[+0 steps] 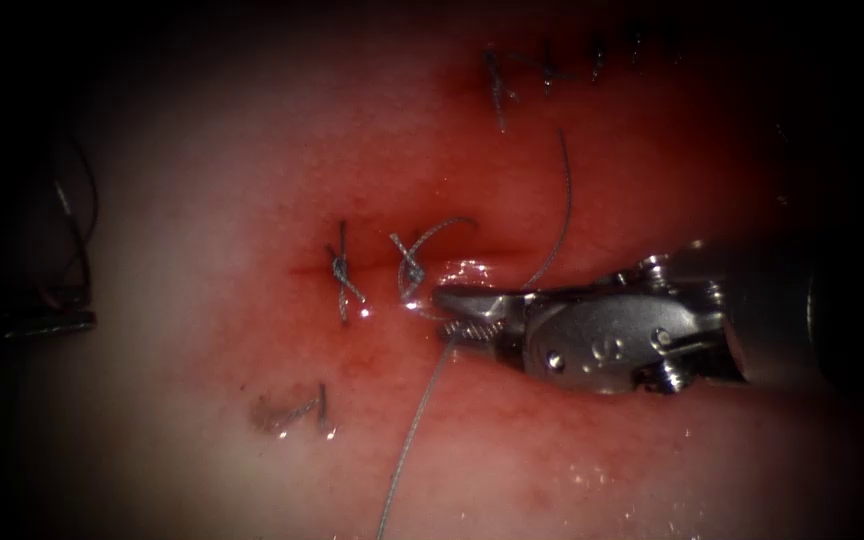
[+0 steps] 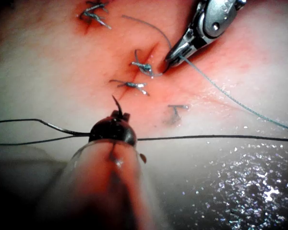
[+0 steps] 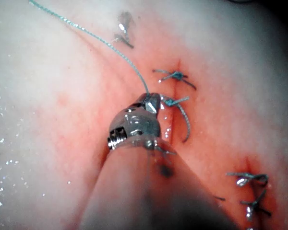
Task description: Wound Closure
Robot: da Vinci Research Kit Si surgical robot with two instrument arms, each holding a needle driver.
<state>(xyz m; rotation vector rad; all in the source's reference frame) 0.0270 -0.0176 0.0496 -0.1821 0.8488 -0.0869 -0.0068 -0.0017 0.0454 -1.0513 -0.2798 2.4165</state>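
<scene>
Centrally, braided grey thread is gripped by the right tool, jaws shut beside a knotted stitch on glistening tissue. Dark thread is clamped by the left tool; the curved needle cannot be made out.

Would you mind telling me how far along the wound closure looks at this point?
Done: two knotted stitches sit across the cut, with more knots farther up. In hand: the right gripper, beside the second knot, appears shut on the thread there; the left gripper is off to the left with dark thread. Left: the cut beside the right gripper looks unstitched.
</scene>
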